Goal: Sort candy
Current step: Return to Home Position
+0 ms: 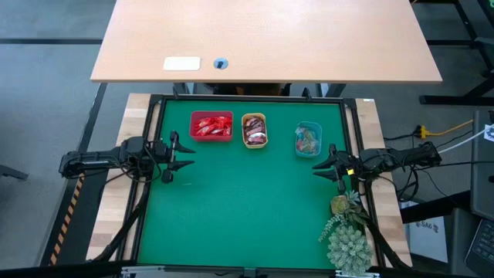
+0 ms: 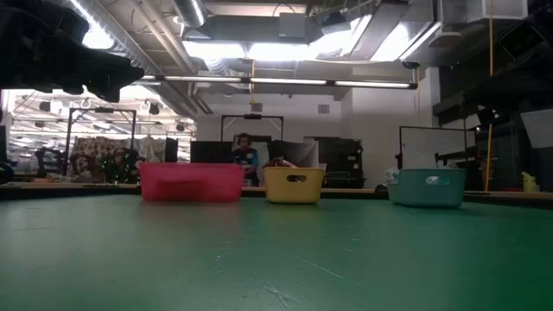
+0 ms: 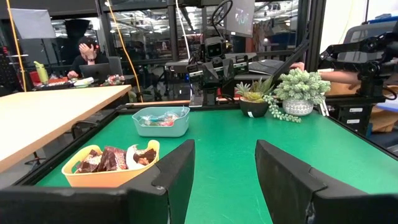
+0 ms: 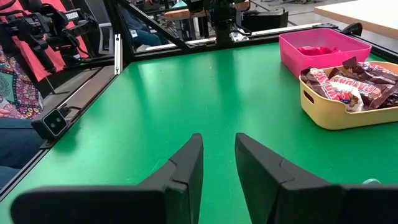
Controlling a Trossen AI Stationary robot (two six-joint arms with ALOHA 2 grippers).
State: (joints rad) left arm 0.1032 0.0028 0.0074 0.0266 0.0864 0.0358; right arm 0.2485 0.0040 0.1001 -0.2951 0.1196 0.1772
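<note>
Candy [image 1: 211,126] sits in 3 trays [image 1: 254,115], near but clear of both claws. L gripper [image 1: 185,156] & R gripper [image 1: 318,165] raised at table sides, pointing inward, jaws apart, empty; no mat contact.

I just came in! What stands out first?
Three plastic trays along the green mat's far edge: red tray with shiny red sweets, yellow tray with brown bars, teal tray with greenish sweets. A spiky green plant stands by the right pincer; the left pincer is opposite, both open.
</note>
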